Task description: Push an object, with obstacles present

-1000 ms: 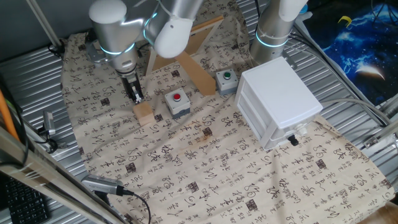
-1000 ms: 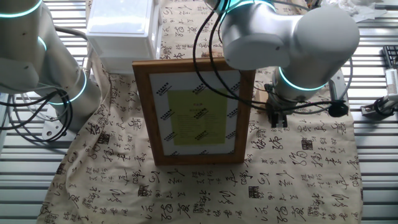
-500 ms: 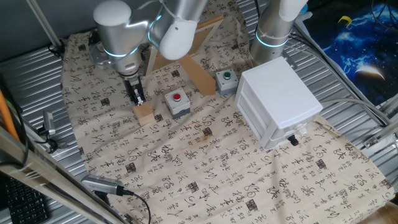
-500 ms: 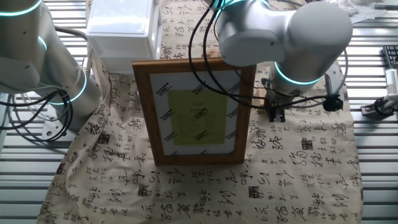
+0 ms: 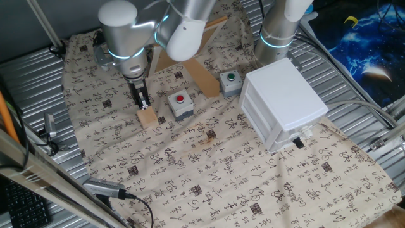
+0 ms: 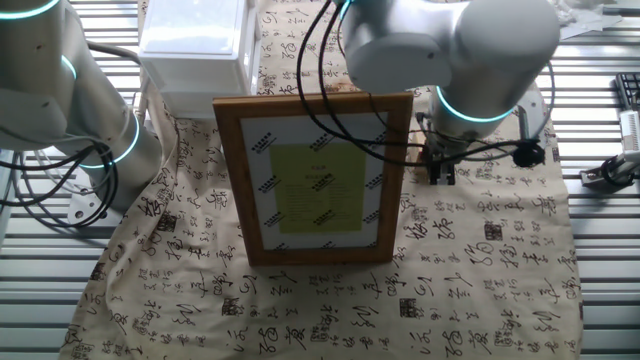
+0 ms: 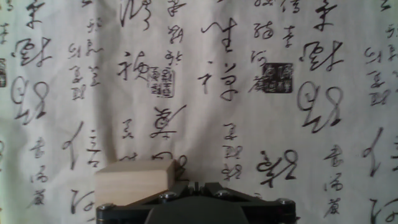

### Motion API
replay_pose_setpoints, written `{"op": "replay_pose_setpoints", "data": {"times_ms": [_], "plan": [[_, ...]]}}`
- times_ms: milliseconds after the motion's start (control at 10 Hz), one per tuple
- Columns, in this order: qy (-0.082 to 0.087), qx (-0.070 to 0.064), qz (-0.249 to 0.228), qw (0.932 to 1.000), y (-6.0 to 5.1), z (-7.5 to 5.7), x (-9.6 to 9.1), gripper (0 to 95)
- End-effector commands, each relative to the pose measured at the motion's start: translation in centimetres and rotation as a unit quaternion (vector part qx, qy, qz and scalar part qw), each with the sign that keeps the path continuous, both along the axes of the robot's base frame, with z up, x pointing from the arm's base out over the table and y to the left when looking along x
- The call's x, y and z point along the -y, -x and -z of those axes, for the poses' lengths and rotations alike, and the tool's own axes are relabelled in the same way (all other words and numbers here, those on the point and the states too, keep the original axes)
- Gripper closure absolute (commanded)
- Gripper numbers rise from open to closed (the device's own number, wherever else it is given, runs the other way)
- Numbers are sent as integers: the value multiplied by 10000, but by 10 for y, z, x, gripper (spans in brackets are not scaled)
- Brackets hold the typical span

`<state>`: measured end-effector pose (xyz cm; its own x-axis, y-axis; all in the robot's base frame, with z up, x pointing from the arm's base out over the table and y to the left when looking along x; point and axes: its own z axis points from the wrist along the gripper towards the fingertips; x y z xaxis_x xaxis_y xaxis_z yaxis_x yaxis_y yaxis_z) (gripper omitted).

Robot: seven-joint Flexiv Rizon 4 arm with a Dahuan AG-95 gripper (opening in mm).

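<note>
The small tan wooden block lies on the patterned cloth, left of the red-button box. My gripper points down with its fingers together, right behind the block and touching or nearly touching its far side. In the hand view the block sits at the bottom left, against the left side of the shut gripper. In the other fixed view the gripper is right of the wooden frame; the block is hidden there.
A green-button box sits behind the red one. The frame with its strut stands just behind both. A large white drawer cabinet stands at the right. A second arm base is at the back.
My gripper has crept toward the red-button box side and the block has shifted slightly with it. In the other fixed view the gripper has moved a little farther away.
</note>
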<state>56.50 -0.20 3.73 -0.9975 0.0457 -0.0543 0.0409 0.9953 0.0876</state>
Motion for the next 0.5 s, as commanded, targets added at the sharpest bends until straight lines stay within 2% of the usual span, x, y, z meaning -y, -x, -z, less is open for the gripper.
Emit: {"op": "replay_pose_setpoints", "data": {"times_ms": [100, 200, 500], "plan": [[5, 2, 28, 10000, 1, -3, -4, 950], [-18, -3, 49, 10000, 2, -8, -7, 950], [-27, 23, 83, 10000, 4, -9, -15, 950]]}}
